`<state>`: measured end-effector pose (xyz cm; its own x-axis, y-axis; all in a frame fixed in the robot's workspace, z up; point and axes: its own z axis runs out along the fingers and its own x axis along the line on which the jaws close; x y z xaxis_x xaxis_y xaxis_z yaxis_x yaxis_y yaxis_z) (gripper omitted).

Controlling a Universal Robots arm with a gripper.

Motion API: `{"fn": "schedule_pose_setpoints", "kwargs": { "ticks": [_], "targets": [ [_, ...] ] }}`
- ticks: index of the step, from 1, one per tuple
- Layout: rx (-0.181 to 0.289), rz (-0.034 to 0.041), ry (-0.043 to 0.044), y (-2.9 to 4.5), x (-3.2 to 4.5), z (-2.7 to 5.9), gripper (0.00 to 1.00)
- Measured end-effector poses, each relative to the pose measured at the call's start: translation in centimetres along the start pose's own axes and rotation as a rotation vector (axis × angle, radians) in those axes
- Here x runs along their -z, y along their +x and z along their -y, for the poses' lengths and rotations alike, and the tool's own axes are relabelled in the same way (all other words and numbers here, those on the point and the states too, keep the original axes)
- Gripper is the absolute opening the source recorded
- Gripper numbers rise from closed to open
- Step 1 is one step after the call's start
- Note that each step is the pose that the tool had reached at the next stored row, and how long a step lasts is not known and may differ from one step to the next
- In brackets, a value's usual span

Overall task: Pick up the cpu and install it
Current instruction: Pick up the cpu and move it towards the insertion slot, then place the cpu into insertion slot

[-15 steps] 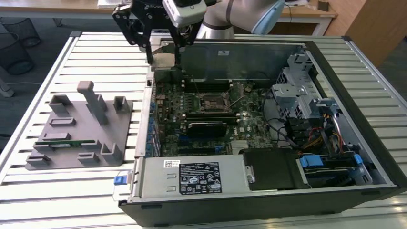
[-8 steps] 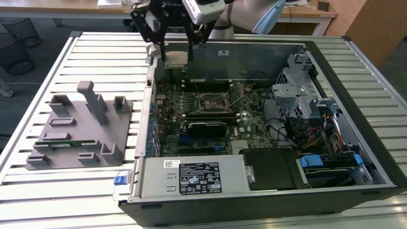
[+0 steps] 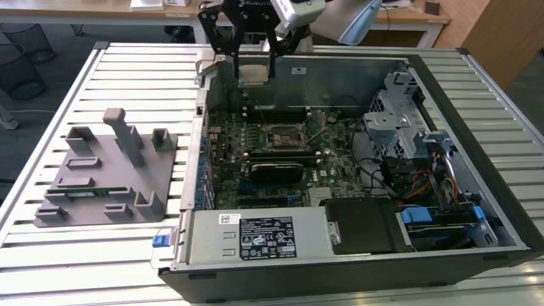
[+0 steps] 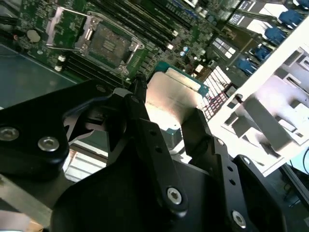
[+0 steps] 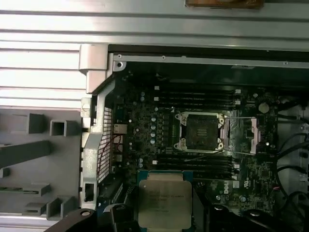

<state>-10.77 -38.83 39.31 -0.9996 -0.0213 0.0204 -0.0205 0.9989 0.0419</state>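
My gripper (image 3: pixel 252 75) hangs over the far end of the open computer case (image 3: pixel 503 213), shut on the cpu (image 3: pixel 253 72), a flat square chip with a silver-grey top. In both wrist views the cpu (image 5: pixel 165 199) (image 4: pixel 175 94) sits between the black fingers (image 4: pixel 145 125). The black-framed socket (image 3: pixel 283 135) (image 5: pixel 200 131) (image 4: pixel 107 42) lies on the green motherboard with its metal load plate flipped open, below the held chip and a short way off from it. The cpu is in the air, clear of the board.
A grey holder fixture (image 3: pixel 106 172) with upright posts stands on the slatted table at the exterior view's left, and a green memory stick (image 3: pixel 93 191) lies in it. Inside the case are a power supply (image 3: pixel 255 236), drive cages (image 3: pixel 399 121) and cables (image 3: pixel 425 185).
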Motion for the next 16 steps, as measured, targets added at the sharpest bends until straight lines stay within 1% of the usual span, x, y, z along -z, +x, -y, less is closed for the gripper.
{"fn": "schedule_pose_setpoints", "kwargs": {
  "ticks": [6,10,12,14,16],
  "targets": [
    [0.000,0.0001,-0.0010,-2.65,-0.09,-0.39,0.53],
    [0.000,0.0000,-0.0008,-4.31,-0.11,-0.47,0.53],
    [-0.001,-0.0002,-0.0006,-4.69,-0.10,-0.46,0.53],
    [-0.001,-0.0002,-0.0008,-4.82,-0.10,-0.45,0.53],
    [-0.002,-0.0001,0.0009,-4.94,-0.10,-0.46,0.53]
  ]
}}
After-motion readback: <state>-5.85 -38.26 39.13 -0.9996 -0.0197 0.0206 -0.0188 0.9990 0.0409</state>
